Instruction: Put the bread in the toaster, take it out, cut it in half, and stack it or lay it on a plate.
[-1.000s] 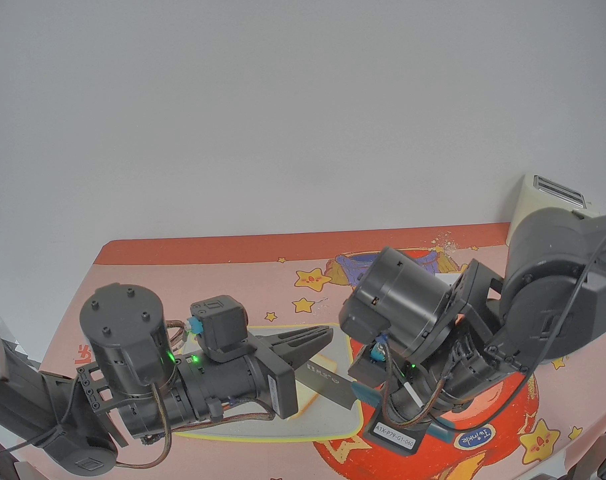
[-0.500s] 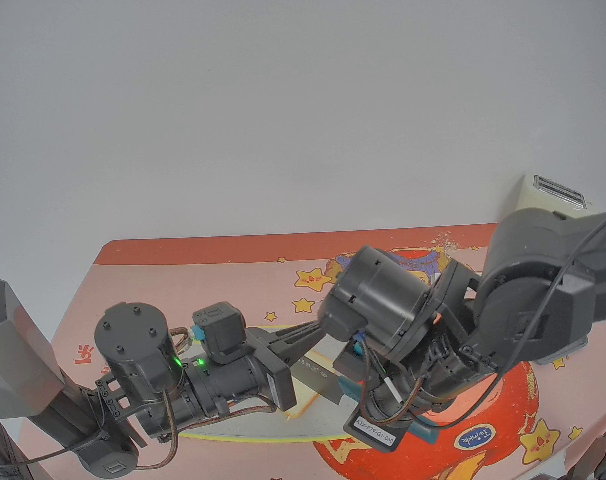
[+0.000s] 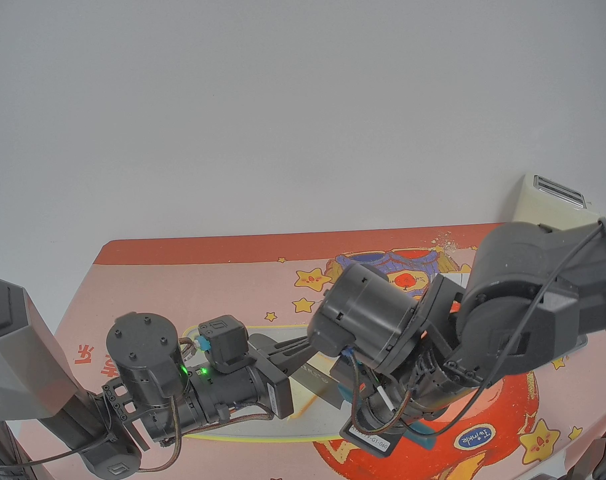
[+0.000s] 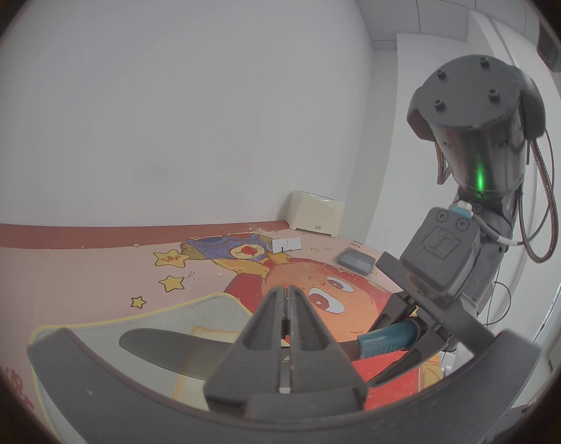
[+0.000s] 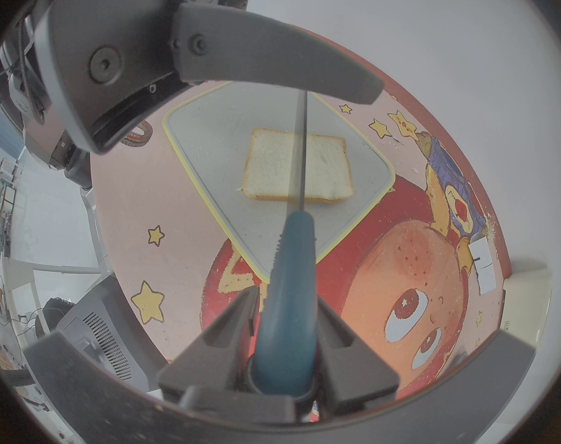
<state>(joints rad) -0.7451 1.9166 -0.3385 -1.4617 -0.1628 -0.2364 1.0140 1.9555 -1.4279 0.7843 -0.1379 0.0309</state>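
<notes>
The bread (image 5: 330,168) lies flat near the middle of the cutting board (image 5: 212,124), with bare board on every side of its crust. The right tool (image 5: 286,301) is clamped on the blue handle of the knife (image 5: 289,266), whose blade runs across the middle of the slice from the near crust to the far one; I cannot tell whether the edge touches it. The left tool (image 4: 286,297) is pressed together on nothing, above the far part of the blade. The desk (image 3: 183,281) lies open beyond the board toward the wall, and the toaster (image 4: 317,213) stands well apart at the far right corner.
</notes>
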